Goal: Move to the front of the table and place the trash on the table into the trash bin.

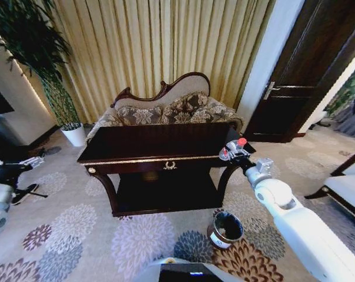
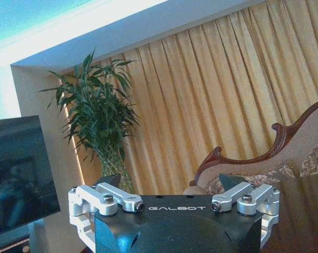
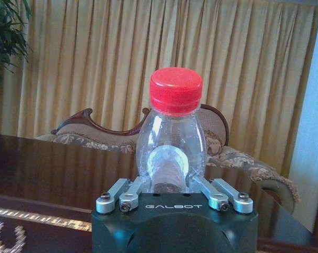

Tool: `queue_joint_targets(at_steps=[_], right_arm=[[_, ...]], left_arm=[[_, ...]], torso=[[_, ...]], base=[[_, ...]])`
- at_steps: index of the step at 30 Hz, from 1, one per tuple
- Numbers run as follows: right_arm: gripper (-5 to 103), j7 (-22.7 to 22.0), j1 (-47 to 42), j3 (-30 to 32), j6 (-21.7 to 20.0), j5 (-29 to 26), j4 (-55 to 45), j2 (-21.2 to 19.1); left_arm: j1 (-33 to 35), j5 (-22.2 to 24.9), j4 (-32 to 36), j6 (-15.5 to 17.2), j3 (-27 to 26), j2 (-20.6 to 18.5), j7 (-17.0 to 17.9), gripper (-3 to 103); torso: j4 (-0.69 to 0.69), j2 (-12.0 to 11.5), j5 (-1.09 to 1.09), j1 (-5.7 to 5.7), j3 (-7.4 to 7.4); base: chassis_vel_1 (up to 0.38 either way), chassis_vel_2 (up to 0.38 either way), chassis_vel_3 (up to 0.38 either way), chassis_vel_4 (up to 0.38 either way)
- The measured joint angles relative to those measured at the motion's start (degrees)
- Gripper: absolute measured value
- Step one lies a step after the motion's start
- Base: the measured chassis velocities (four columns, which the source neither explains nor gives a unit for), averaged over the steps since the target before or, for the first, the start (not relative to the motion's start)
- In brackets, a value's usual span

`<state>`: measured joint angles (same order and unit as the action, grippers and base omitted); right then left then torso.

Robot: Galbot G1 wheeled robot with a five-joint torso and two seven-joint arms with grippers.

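The long dark table [image 1: 136, 154] stands straight ahead, in front of a floral sofa. At its right end my right gripper [image 1: 231, 153] is shut on the trash, a clear plastic bottle [image 1: 241, 143] with a red cap. In the right wrist view the bottle [image 3: 172, 142] stands upright between the fingers [image 3: 128, 191], over the glossy table top [image 3: 48, 163]. I cannot tell whether it touches the top. The trash bin [image 1: 225, 229], a small round dark cylinder, sits on the carpet below my right arm. My left gripper [image 1: 24, 163] is parked far left, open [image 2: 169, 184] and holding nothing.
The carved-back sofa [image 1: 166, 108] is right behind the table. A potted plant in a white pot [image 1: 76, 135] stands at the back left. A dark door [image 1: 307, 76] is at the back right, and a chair [image 1: 348, 188] at the right edge. Patterned carpet lies before the table.
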<state>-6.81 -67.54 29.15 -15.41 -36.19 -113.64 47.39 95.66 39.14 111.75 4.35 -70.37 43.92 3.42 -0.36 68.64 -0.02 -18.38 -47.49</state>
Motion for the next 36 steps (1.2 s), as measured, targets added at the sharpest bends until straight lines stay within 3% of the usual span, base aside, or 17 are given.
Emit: queue_joint_targets(at_steps=[6, 12, 19, 26, 31, 36], right_arm=[[28, 0.00, -0.90, -0.24, 0.44, 0.14, 0.71, 1.76], [28, 0.00, -4.08, 0.79, 1.39, 4.68, 6.93, 4.90], [28, 0.00, -3.38, -0.68, 5.06, 10.13, 22.05, 7.58], [28, 0.01, 1.18, -3.92, 11.11, 15.99, 44.88, 11.52], [28, 0.01, 3.31, -4.54, 13.47, 17.84, 53.90, 12.99], [28, 0.01, 2.93, -4.13, 13.50, 18.46, 55.01, 14.01]], left_arm=[[-0.10, -0.21, 0.41, -0.08, 0.47, 0.65, 0.00, 100], [-0.37, -0.26, 0.52, -0.10, 0.78, 0.94, 0.01, 100], [-1.20, -0.57, 0.79, -0.09, 2.00, 1.82, 0.05, 100], [-1.08, -1.11, 0.55, -1.00, 2.94, 2.63, 0.06, 100], [-0.78, -1.09, 0.06, -1.83, 2.87, 2.44, 0.06, 100], [-0.90, -1.07, -0.02, -2.00, 3.17, 2.44, 0.06, 100]], torso=[[-0.01, 0.04, 0.02, 0.05, 0.02], [-0.04, -0.02, 0.02, -0.02, -0.02], [-0.03, -0.02, 0.02, -0.03, -0.01], [-0.02, 0.00, 0.02, 0.01, 0.00], [-0.01, 0.00, 0.01, 0.00, 0.00], [-0.01, 0.00, 0.01, 0.01, 0.00]], base=[[0.116, -0.115, -0.116, 0.110], [0.006, -0.010, -0.002, 0.010], [0.000, 0.000, 0.000, 0.000], [0.000, 0.000, 0.000, 0.000], [0.000, 0.000, 0.000, 0.000], [0.000, 0.000, 0.000, 0.000]])
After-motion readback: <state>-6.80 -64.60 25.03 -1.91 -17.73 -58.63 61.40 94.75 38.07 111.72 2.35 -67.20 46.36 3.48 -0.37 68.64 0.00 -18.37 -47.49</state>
